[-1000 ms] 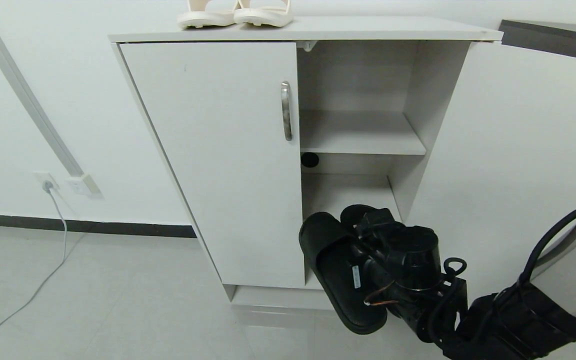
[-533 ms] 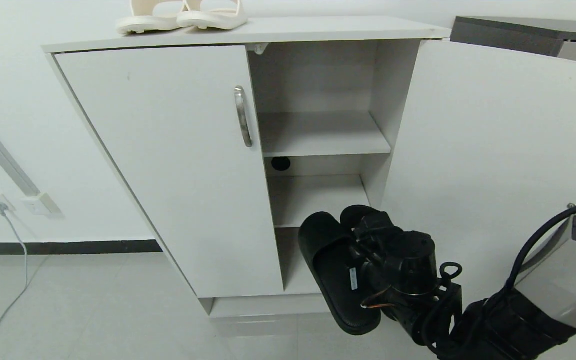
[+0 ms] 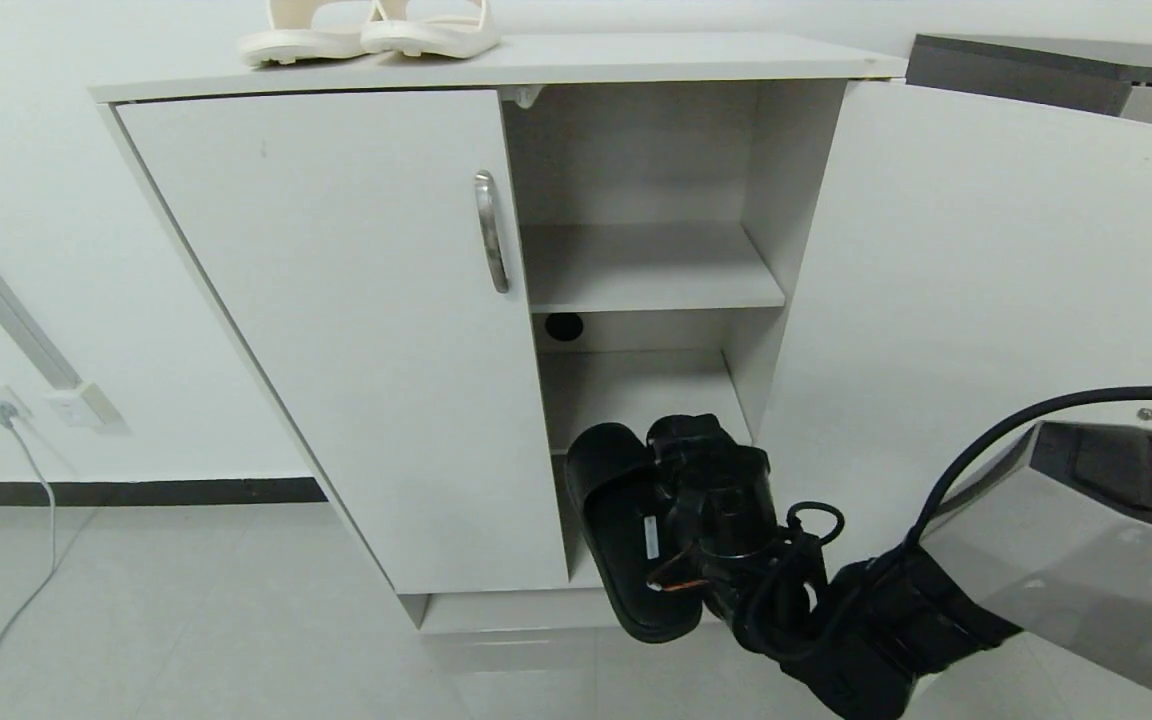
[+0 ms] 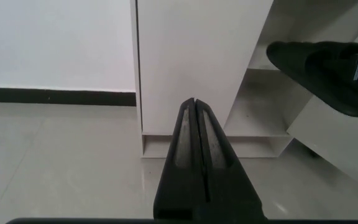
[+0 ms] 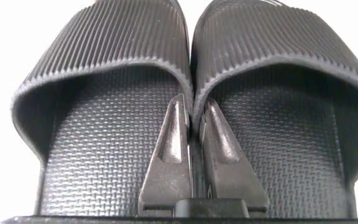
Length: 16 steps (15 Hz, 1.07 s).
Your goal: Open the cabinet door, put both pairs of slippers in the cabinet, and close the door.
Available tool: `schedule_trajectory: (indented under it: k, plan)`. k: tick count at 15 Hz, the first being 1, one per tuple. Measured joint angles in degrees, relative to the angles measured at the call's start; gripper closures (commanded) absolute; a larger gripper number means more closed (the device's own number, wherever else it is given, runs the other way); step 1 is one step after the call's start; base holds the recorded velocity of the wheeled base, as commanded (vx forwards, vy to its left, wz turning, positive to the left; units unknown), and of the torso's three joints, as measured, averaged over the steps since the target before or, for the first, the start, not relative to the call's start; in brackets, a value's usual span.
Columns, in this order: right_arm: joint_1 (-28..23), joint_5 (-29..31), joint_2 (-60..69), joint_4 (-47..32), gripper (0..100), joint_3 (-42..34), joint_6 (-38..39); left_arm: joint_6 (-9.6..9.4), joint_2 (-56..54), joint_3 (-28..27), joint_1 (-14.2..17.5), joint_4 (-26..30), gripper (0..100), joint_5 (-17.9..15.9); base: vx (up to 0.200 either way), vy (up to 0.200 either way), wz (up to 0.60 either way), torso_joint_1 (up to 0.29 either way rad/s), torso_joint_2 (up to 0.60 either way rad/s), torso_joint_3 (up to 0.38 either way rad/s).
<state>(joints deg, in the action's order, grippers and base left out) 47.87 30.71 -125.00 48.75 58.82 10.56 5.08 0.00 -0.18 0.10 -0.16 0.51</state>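
Note:
My right gripper [image 3: 681,480] is shut on a pair of black slippers [image 3: 621,530], held in the air before the open right half of the white cabinet [image 3: 496,72], level with its lower compartment. In the right wrist view the fingers [image 5: 166,155] pinch the two inner edges of the black slippers [image 5: 104,124] together. A cream pair of slippers [image 3: 371,30] lies on the cabinet's top. The right door [image 3: 986,300] stands swung open; the left door [image 3: 356,320] with its metal handle [image 3: 491,230] is closed. My left gripper [image 4: 194,106] is shut and empty, low over the floor facing the cabinet [image 4: 191,62].
Inside the cabinet are a bare upper shelf [image 3: 646,270] and a lower shelf [image 3: 636,390]. A grey cable [image 3: 31,480] runs from a wall socket down to the tiled floor on the left. A grey counter [image 3: 1026,65] stands behind the open door.
The camera first shifted right. Since half a second ago my right gripper has carried the black slippers left and toward the cabinet's lower opening.

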Motion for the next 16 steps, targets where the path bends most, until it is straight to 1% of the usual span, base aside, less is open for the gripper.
schedule_trajectory:
  k: [1, 3, 5, 9, 10, 11, 13, 14, 15, 16]
  plan:
    - [0.1, 2.4, -0.3, -6.8, 100, 3.9, 3.1, 0.0, 0.0, 0.0, 0.0, 0.0, 100, 0.0, 0.0, 0.0, 0.0, 0.0, 0.0, 0.0]
    - [0.0, 6.8, -1.2, -15.0, 100, 10.2, 7.0, 0.0, 0.0, 0.0, 0.0, 0.0, 100, 0.0, 0.0, 0.0, 0.0, 0.0, 0.0, 0.0]
    - [-0.1, 7.9, -2.5, -16.1, 100, 12.9, 7.6, -0.02, 0.0, 0.0, -0.1, 0.0, 100, 0.0, 0.0, 0.0, 0.0, 0.001, 0.0, -0.067]
    - [-0.7, 7.9, -5.1, -15.6, 100, 15.9, 7.0, -0.09, 0.0, 0.0, 0.0, 0.1, 100, -0.2, 0.0, 0.0, 0.0, 0.005, 0.01, -0.183]
    - [-0.8, 8.0, -5.8, -14.2, 100, 16.7, 6.0, -0.09, 0.0, 0.0, 0.0, 0.1, 100, -0.2, 0.0, 0.0, 0.0, 0.002, 0.01, -0.198]
    - [-0.9, 8.2, -6.4, -10.3, 100, 17.1, 4.1, -0.09, 0.0, 0.0, 0.0, 0.0, 100, -0.2, 0.0, 0.0, 0.0, 0.002, 0.0, -0.168]
    - [-0.9, 9.4, -7.6, 1.2, 100, 16.9, -1.4, -0.05, 0.0, 0.0, 0.0, 0.0, 100, -0.2, 0.0, 0.0, 0.0, 0.001, 0.0, -0.045]
    - [-1.3, 10.2, -8.4, 5.5, 100, 16.6, -4.3, -0.02, 0.0, 0.0, 0.0, 0.0, 100, -0.2, 0.0, 0.0, 0.0, 0.0, 0.0, 0.0]
    - [-2.0, 10.8, -9.4, 8.3, 100, 16.4, -6.5, 0.0, 0.0, 0.0, 0.0, 0.0, 100, -0.2, 0.0, 0.0, 0.0, 0.0, 0.0, 0.0]
    - [-2.5, 11.1, -10.2, 8.7, 100, 16.2, -7.0, -0.02, 0.0, 0.0, 0.0, 0.0, 100, -0.2, 0.0, 0.0, 0.0, 0.0, 0.0, 0.0]
